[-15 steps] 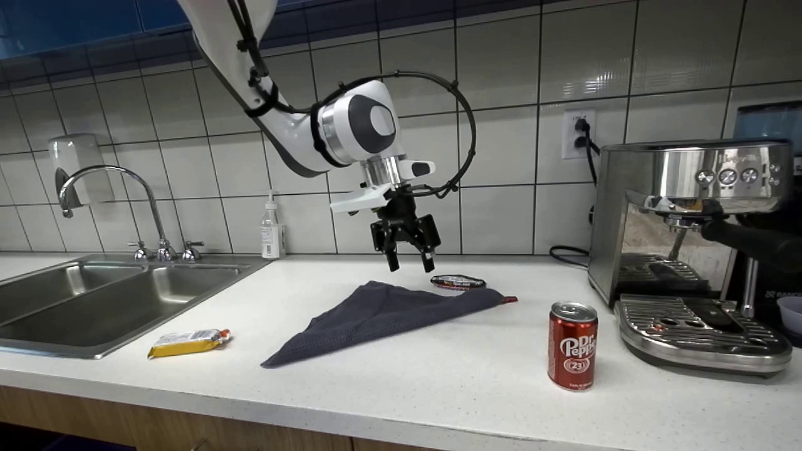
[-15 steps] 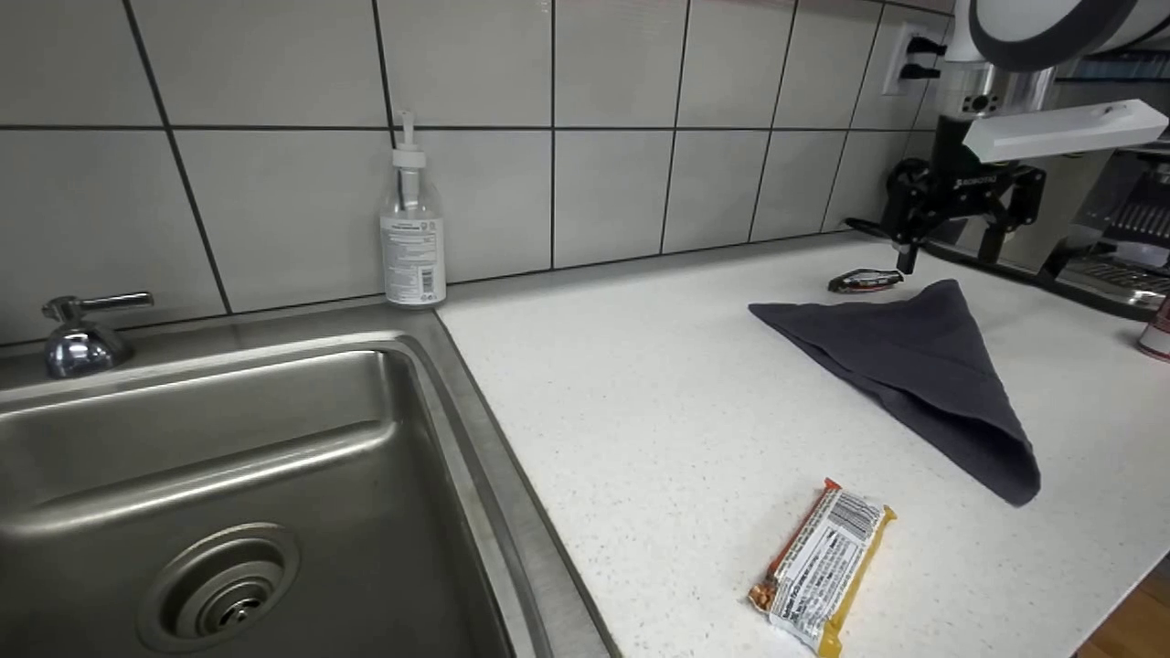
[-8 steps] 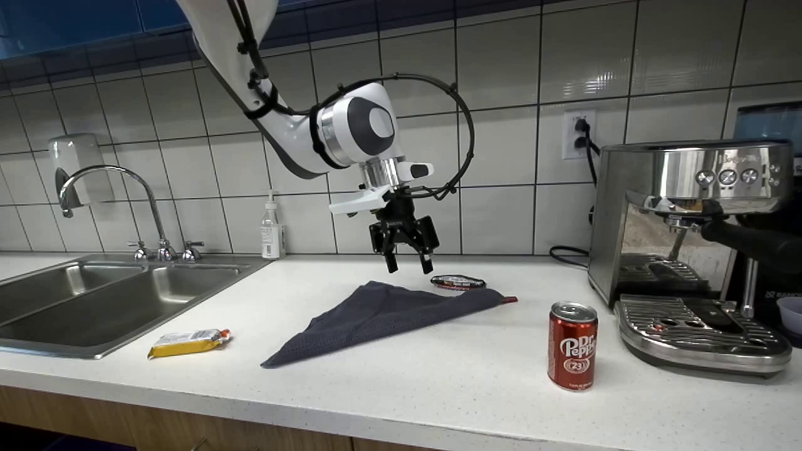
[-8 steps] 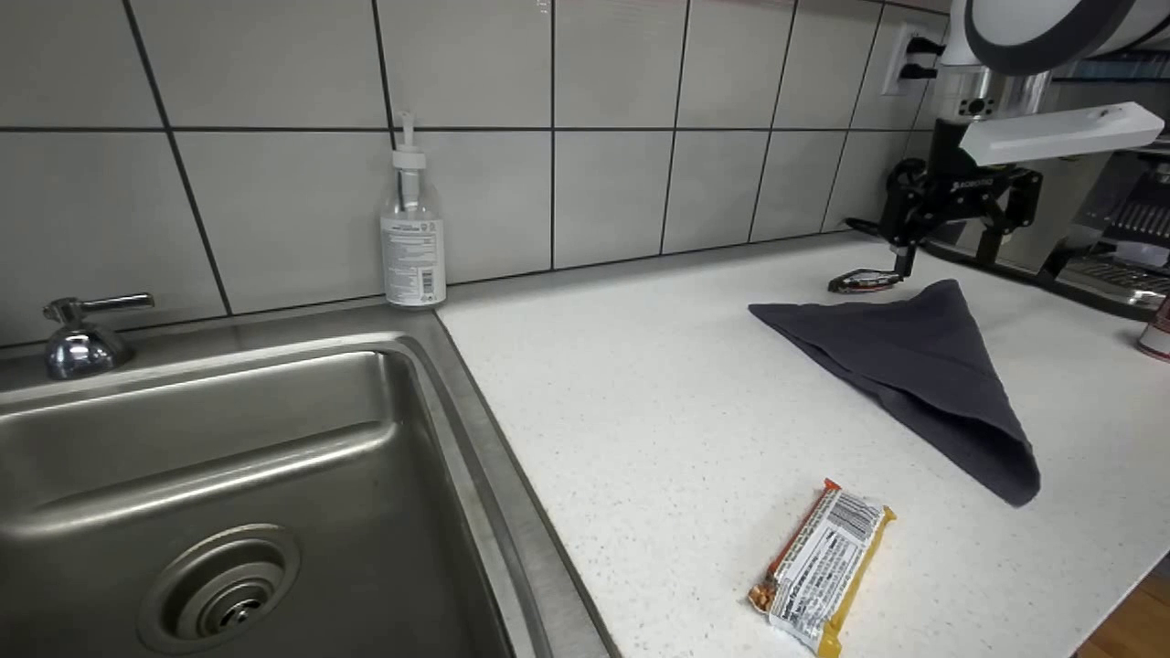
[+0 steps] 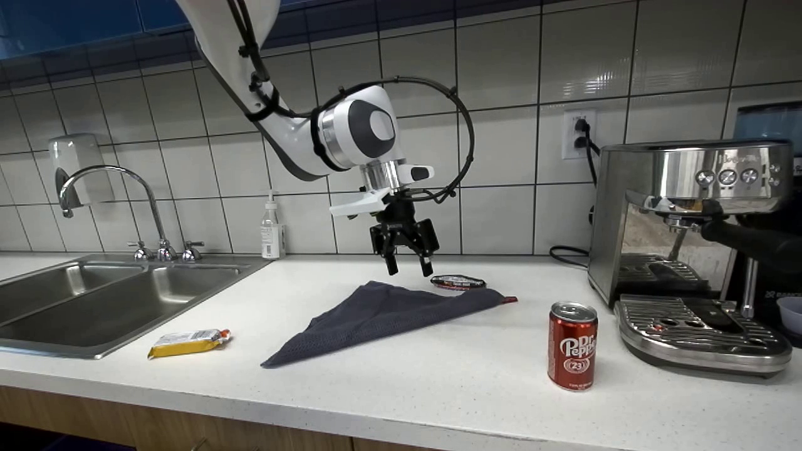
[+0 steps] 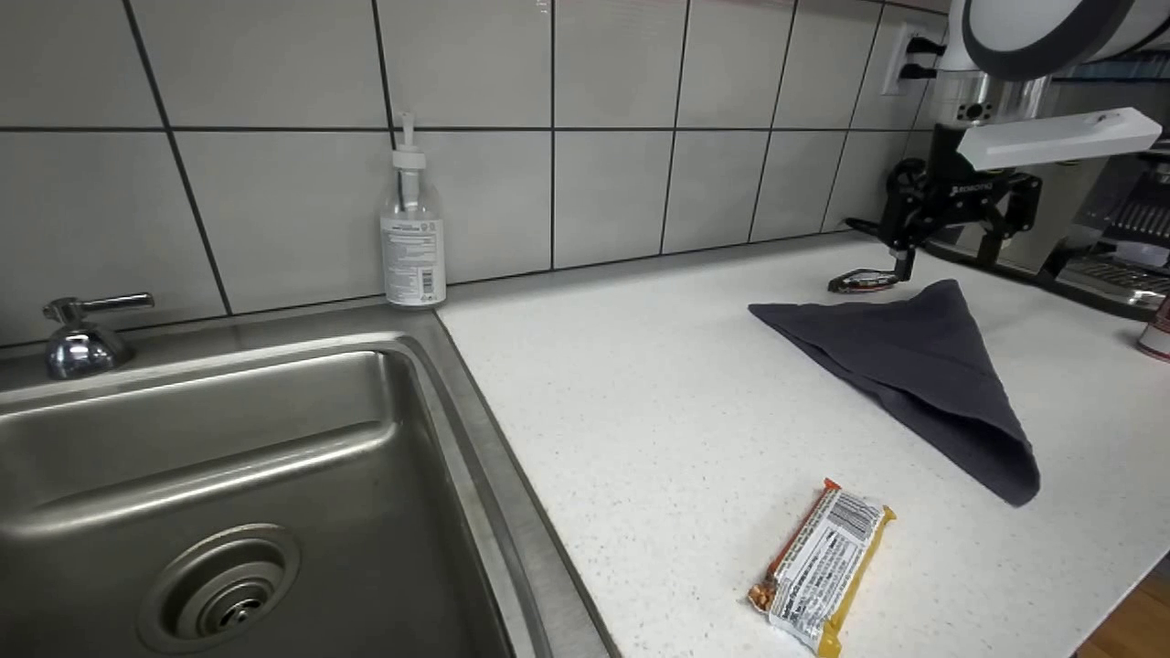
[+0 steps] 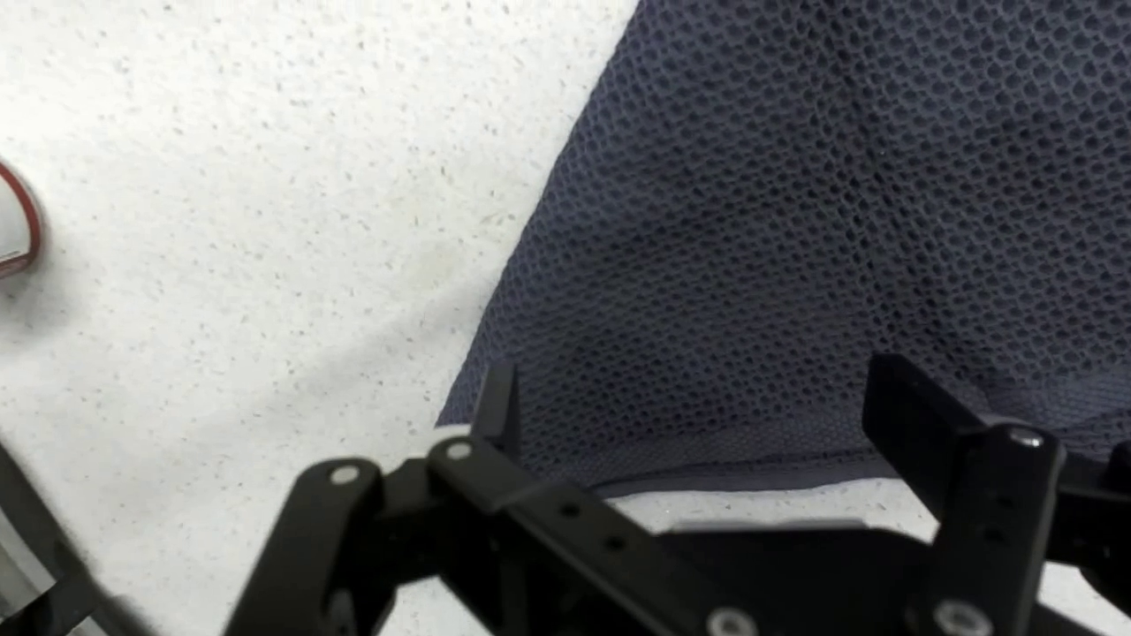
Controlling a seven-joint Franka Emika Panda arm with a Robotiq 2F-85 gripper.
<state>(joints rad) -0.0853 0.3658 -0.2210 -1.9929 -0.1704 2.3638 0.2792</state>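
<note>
While the empty gripper [image 5: 410,271] is hanging, fingers [image 7: 919,424] apart, over the charcoal dishcloth [image 5: 388,313] lying near the Dr Pepper can [image 5: 572,347], I'm favouring a slow descent square to its hem [image 7: 760,480].

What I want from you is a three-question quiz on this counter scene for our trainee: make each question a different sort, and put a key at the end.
1. True or false: the gripper is open and holds nothing.
2. Multiple choice: in an exterior view, which of these is closest to the espresso machine?
A) pump bottle
B) Dr Pepper can
C) yellow-edged snack bar
3. Fill in the blank: in both exterior views, the dark waffle-weave towel has a roughly ______ outline.

Key
1. True
2. B
3. Triangular
</note>
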